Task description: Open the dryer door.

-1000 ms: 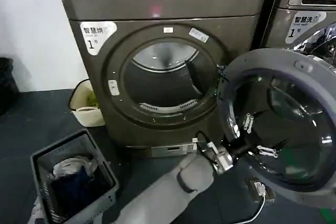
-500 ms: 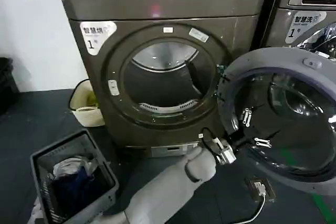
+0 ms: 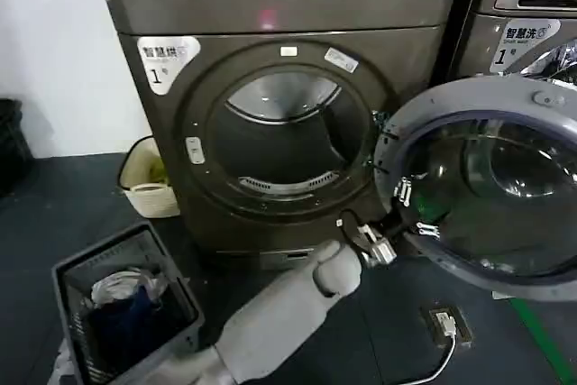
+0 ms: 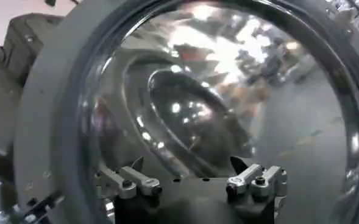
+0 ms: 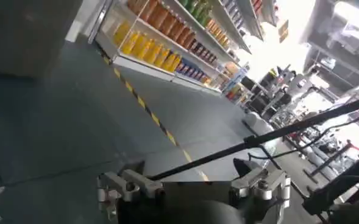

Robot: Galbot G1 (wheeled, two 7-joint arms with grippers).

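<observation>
The dryer door (image 3: 491, 188) stands swung wide open to the right of the dryer (image 3: 279, 105), hinged at the right side of the round drum opening (image 3: 284, 146), its light grey inner face and domed glass turned toward the camera. The left gripper (image 3: 407, 212), on a grey arm reaching up from the near centre, sits against the door's lower left inner rim, fingers (image 4: 133, 181) spread apart and holding nothing; the left wrist view looks straight into the glass (image 4: 228, 109). The right gripper (image 5: 194, 189) hangs above bare floor, fingers likewise parted. A grey laundry basket (image 3: 126, 308) with clothes sits at near left, a cream bin (image 3: 149, 178) beside the dryer.
</observation>
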